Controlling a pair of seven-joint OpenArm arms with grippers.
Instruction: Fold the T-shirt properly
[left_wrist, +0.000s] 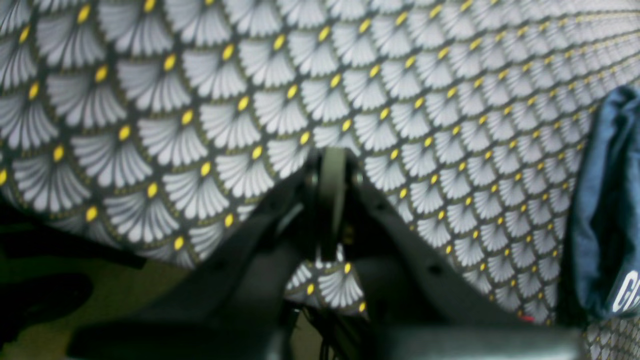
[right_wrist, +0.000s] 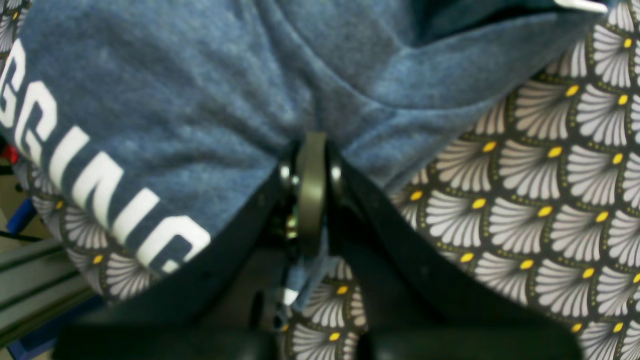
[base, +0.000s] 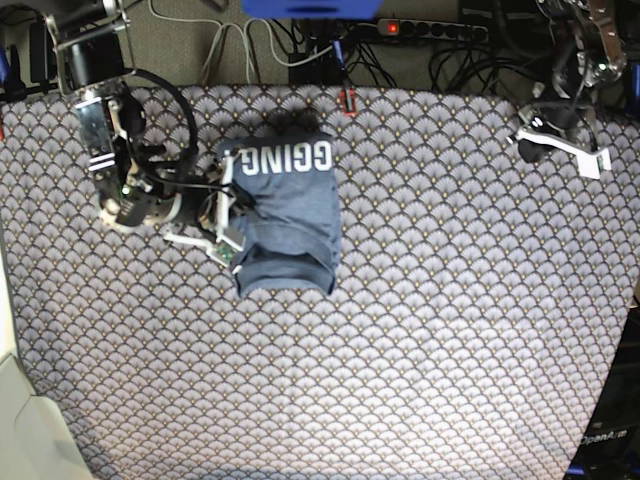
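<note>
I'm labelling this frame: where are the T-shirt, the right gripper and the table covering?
T-shirt (base: 295, 215), base view, plain blue middle.
Right gripper (right_wrist: 311, 150), right wrist view, shut fingertips pinching shirt.
Table covering (base: 450, 330), base view, bare patterned area.

Even, soft light; both wrist views blurred, the base view sharp.

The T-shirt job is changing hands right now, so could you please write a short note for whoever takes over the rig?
Right gripper: jaws shut on the edge of the T-shirt; blue fabric shows between them.
Left gripper: jaws shut, holding nothing, over the bare table covering with the shirt off to one side of it.
Shirt: lies as a compact folded bundle on the table covering, white lettering facing up along the far edge.
Done: the shirt is already folded into a rough rectangle.
Left: probably release the right grip, check the edges lie flat, and pull that arm clear.
</note>
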